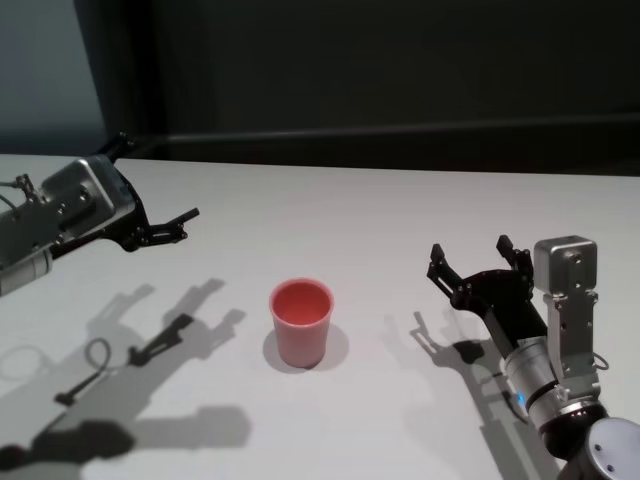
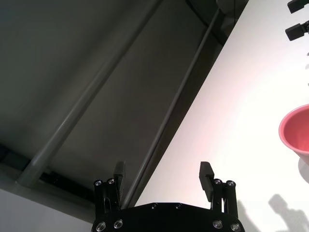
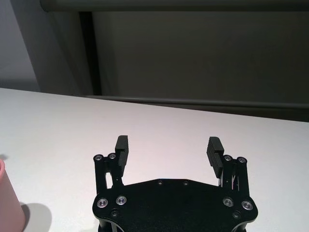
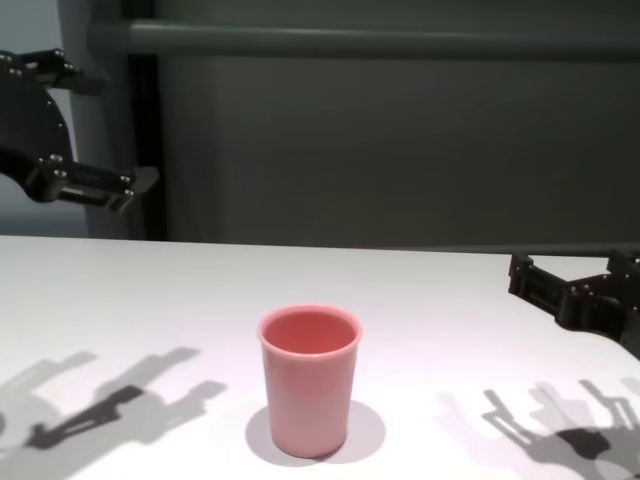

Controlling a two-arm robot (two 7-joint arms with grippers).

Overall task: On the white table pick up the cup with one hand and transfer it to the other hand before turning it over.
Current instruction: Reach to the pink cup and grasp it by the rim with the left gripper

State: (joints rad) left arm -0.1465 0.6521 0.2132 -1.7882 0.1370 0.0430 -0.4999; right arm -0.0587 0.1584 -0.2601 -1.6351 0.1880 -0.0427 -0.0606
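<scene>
Both grippers, left and right, hang jaws apart, flanking the upright cup, its base visible.

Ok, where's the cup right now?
The cup stands upright, mid-table in the head view, on the white table, between the open left gripper and open right gripper, untouched.

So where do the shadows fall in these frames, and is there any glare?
Head view: hard-edged gripper shadows lie on the matte white table, below the open left gripper and beside the open right gripper; the pink plastic tumbler casts a small shadow at its base. Chest view: same shadows, no glare. Left wrist view: tabletop looks bright.
</scene>
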